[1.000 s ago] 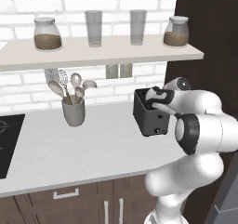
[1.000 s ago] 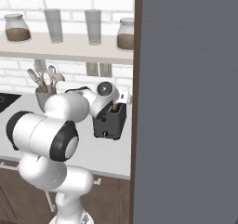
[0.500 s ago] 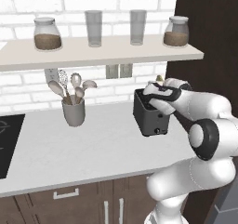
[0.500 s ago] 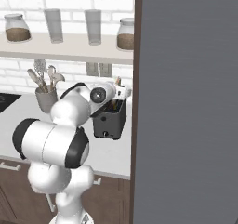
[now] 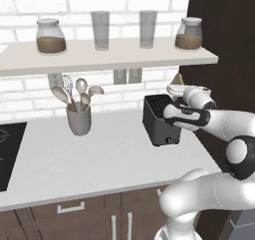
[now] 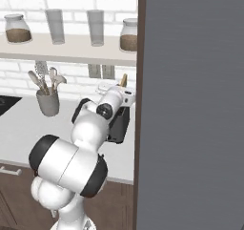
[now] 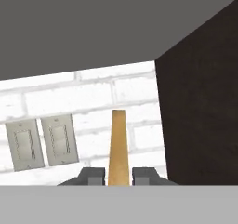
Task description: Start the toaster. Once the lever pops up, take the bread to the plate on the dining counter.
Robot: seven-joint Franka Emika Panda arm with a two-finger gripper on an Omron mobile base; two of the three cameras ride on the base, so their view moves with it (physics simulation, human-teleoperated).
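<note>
While the thin tan-golden slice of bread point(image 7: 118, 146) stands edge-on between the two small dark finger tips, the white arm's two-finger gripper point(image 7: 118, 175) has its jaws clamped on it from both sides. From the left base view, the bread point(image 5: 177, 79) sticks up above the gripper point(image 5: 175, 88), raised clear over the far right end of the small boxy dark grey-black toaster point(image 5: 159, 120). That toaster sits on the pale grey worktop point(image 5: 99, 157), near its right edge and toward the back. Further left along the back edge stands a grey utensil cup point(image 5: 79, 120) of spoons. Behind the bread, the white brick wall point(image 7: 93, 102) carries two grey wall plates point(image 7: 42, 141), with a dark wood panel point(image 7: 200, 102) to the right. From the right base view, the bread point(image 6: 123, 80) pokes up above the toaster point(image 6: 118, 125).
</note>
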